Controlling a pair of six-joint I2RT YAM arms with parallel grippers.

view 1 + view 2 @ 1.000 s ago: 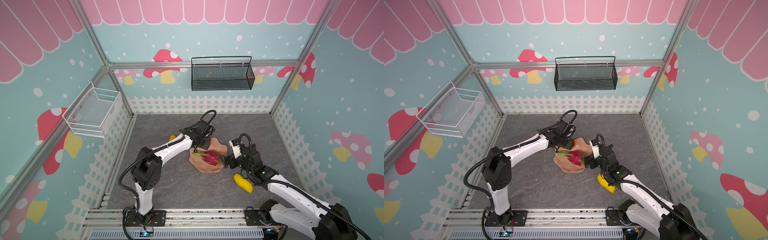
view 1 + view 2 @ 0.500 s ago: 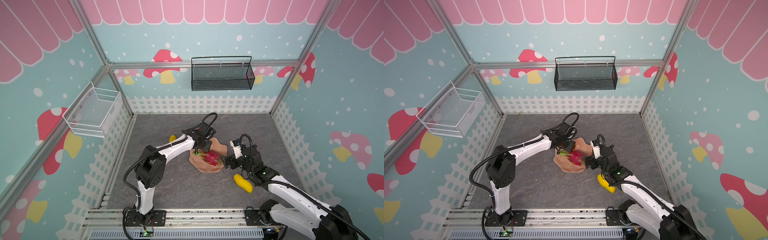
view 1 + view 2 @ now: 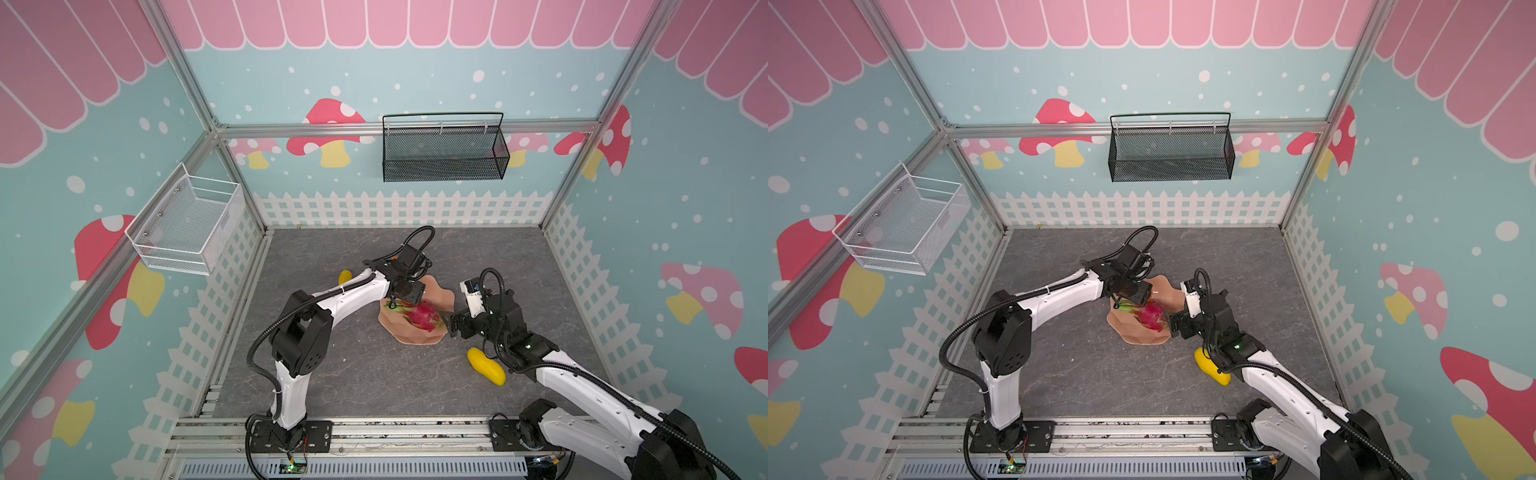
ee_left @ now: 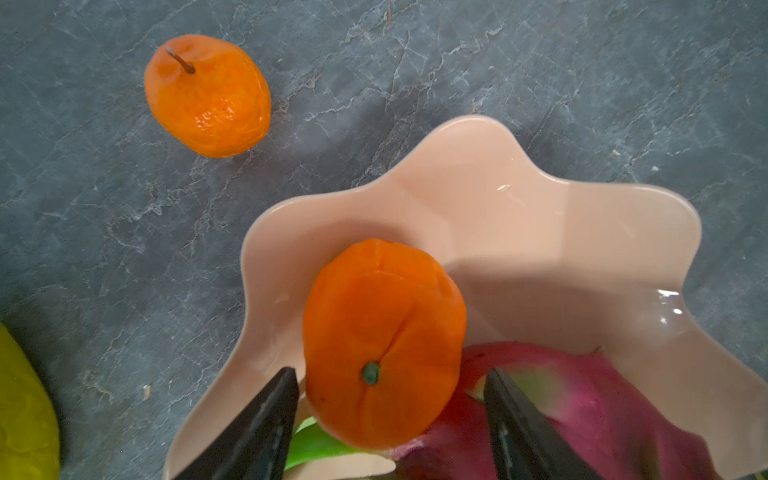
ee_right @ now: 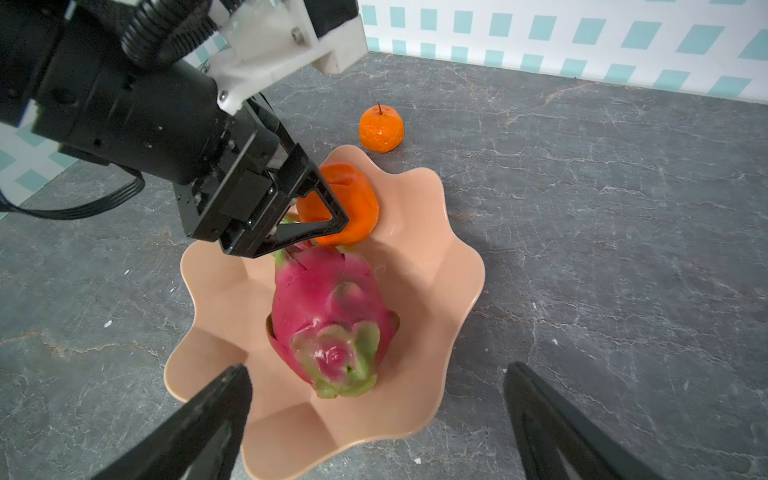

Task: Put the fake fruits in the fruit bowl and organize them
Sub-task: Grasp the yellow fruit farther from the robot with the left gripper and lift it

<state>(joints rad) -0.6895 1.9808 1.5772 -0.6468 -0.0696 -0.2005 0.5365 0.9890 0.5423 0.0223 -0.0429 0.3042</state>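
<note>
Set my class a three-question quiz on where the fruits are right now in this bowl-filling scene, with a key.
1. True or false: the dragon fruit lies in the fruit bowl.
2. How many tangerines sit on the table outside the bowl? A none, B one, C two.
3. Which gripper's open jaws straddle the tangerine in the bowl?
Key: 1 true. 2 B, the loose tangerine. 3 the left gripper.

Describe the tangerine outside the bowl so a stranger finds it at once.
Start at the peach-pink scalloped fruit bowl on the grey table. Just outside its rim sits the loose tangerine, touching nothing. Unlike the second tangerine inside the bowl, it shows a thin stem.
</note>
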